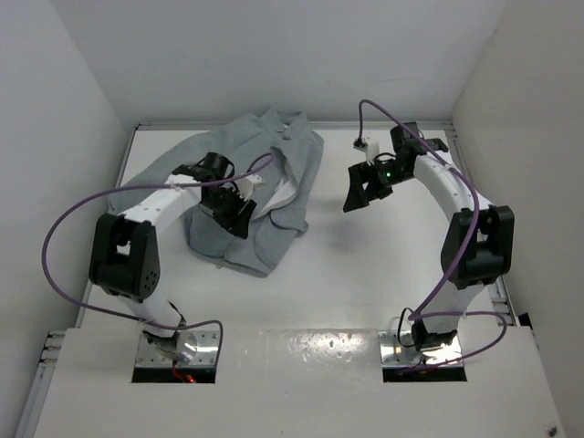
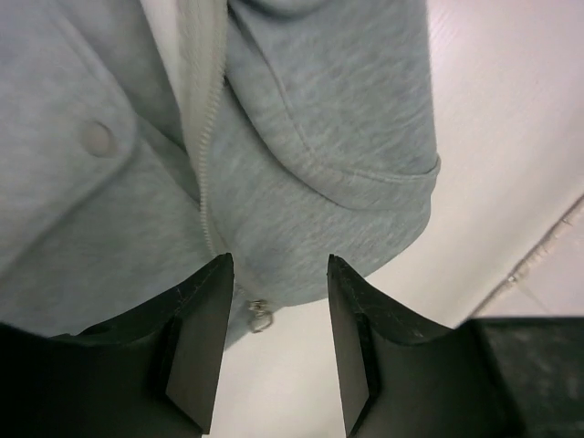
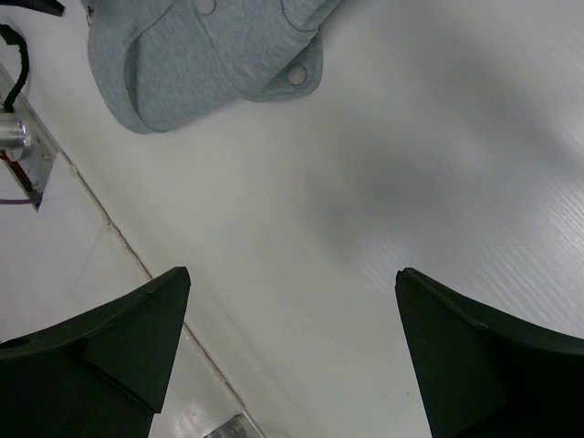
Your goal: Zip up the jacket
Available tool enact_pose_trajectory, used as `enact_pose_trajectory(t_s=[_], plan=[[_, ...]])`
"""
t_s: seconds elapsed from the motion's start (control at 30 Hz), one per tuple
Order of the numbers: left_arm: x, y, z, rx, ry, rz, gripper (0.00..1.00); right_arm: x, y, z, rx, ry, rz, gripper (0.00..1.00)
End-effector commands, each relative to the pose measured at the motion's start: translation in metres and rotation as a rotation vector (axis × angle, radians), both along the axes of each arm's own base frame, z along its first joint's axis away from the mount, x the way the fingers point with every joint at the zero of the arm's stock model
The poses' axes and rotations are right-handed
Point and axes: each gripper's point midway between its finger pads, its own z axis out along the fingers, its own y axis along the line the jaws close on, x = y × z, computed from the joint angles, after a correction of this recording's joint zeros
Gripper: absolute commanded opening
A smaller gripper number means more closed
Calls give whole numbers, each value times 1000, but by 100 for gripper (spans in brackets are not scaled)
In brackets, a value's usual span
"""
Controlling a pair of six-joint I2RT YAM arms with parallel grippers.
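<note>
Top view, jacket: crumpled grey heap on the far left part of the table, front lying open with pale lining showing
Top view, left gripper: low over the middle of the jacket, at the open front edge
Top view, right gripper: above bare table, to the right of the jacket and well apart from it
Left wrist, left gripper: jaws partly apart, nothing held between them
Left wrist, zipper: pale teeth run down the jacket front toward the gap between the fingers
Left wrist, pull: small metal tab at the bottom edge, seen in that gap, not gripped
Left wrist, snap: round, on the left panel
Right wrist, right gripper: jaws spread wide, holding nothing, bare table beneath
Right wrist, jacket: in the upper left corner of the view, apart from the fingers, a snap at its rounded corner
</note>
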Motion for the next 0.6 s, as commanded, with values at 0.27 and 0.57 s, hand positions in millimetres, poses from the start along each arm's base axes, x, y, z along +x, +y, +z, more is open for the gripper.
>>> enact_pose_trajectory(t_s=[0.27,0.57], plan=[[4,11,-35,-18,136,71,51,3,1,3,-134,-40,-46,100],[0,13,-60,-28,213,18,51,-3,2,3,-169,-32,-68,100]])
